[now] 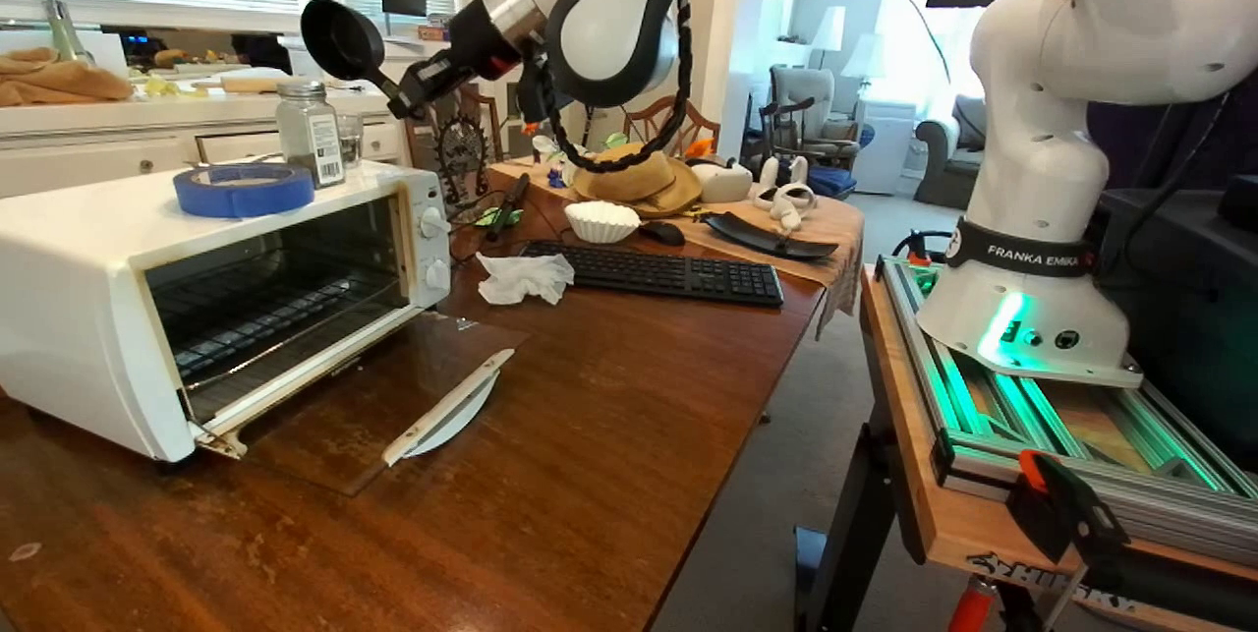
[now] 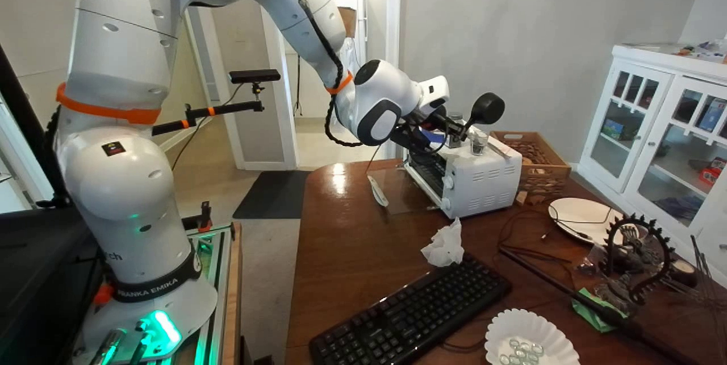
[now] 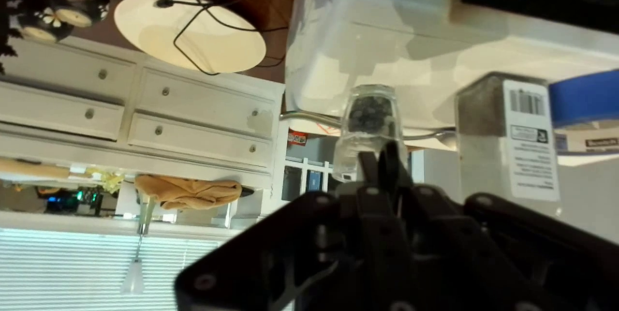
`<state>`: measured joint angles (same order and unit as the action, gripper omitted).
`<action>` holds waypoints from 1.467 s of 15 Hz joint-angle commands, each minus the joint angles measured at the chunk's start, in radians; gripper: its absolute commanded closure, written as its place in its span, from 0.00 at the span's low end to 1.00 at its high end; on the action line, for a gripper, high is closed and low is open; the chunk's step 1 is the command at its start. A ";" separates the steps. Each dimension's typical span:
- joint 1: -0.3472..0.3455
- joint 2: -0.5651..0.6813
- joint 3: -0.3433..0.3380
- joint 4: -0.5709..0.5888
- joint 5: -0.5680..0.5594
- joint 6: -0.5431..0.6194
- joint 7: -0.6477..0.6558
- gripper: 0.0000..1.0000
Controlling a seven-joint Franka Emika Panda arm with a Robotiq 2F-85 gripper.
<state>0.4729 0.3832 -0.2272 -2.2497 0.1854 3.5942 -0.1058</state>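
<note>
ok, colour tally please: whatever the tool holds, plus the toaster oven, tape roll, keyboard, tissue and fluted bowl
Black: 2 (scoop in the tool, keyboard)
White: 3 (toaster oven, tissue, fluted bowl)
Blue: 1 (tape roll)
Total: 6

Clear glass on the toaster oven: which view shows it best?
Wrist view: the clear glass is largest there, though the picture is inverted and the hand's fingertips cover part. Both exterior views show it small, on top of the toaster oven.
</note>
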 commanded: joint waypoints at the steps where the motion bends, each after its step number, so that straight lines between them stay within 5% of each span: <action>1: -0.167 -0.078 0.169 -0.079 -0.111 0.019 0.211 0.98; 5: -0.323 -0.123 0.292 -0.157 -0.221 0.099 0.474 0.98; 13: -0.424 -0.234 0.362 -0.411 -0.146 0.357 0.793 0.98; 18: -0.382 -0.229 0.445 -0.574 -0.120 0.583 1.061 0.98; 22: -0.321 -0.118 0.533 -0.524 -0.107 0.669 1.244 0.98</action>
<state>0.1140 0.2087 0.2563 -2.7731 0.0608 4.1868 1.0097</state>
